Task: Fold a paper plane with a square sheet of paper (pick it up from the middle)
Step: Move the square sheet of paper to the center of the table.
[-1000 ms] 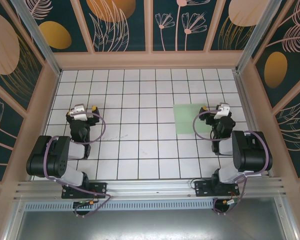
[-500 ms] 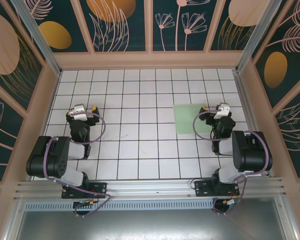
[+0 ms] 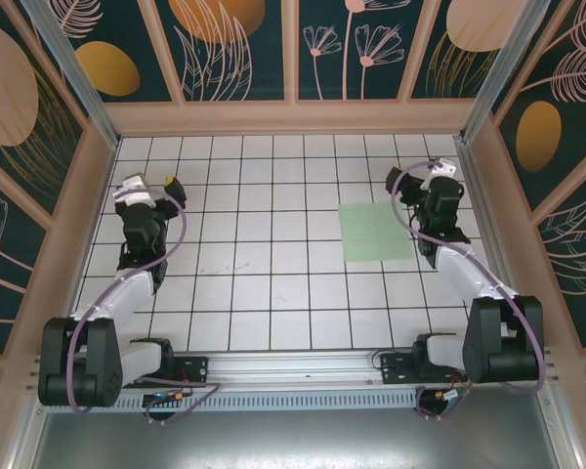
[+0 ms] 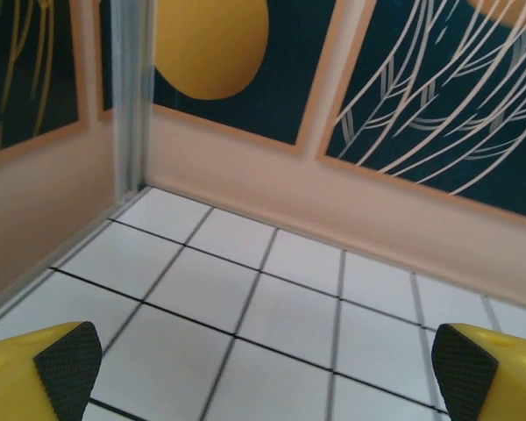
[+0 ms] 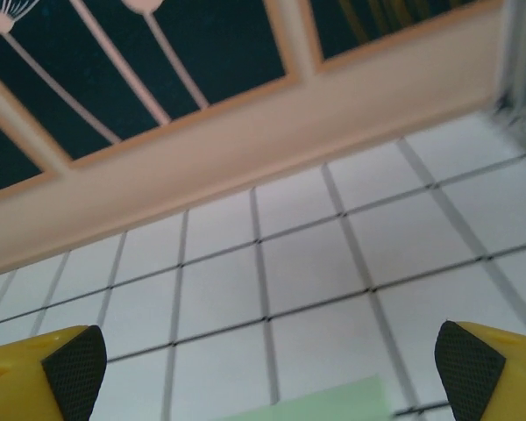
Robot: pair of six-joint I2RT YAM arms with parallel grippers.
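Observation:
The square sheet of paper (image 3: 374,232), pale mint green, lies flat on the white grid table right of centre. Its far edge shows at the bottom of the right wrist view (image 5: 333,405). A paper plane is out of view. My right gripper (image 3: 432,178) hovers just beyond the sheet's far right corner, open, with nothing between its yellow fingers (image 5: 74,368). My left gripper (image 3: 148,191) is over the far left of the table, well away from the sheet. It is open too, its black pads (image 4: 66,364) wide apart over bare tiles.
Peach-coloured walls with dark floral panels (image 3: 293,49) close the table in on three sides. A metal corner post (image 4: 131,96) stands close ahead of the left gripper. The aluminium base rail (image 3: 293,369) runs along the near edge.
Both arms have stretched away from their bases toward the back wall. The right gripper has moved from the sheet's right edge to beyond its far right corner. Both grippers stayed open.

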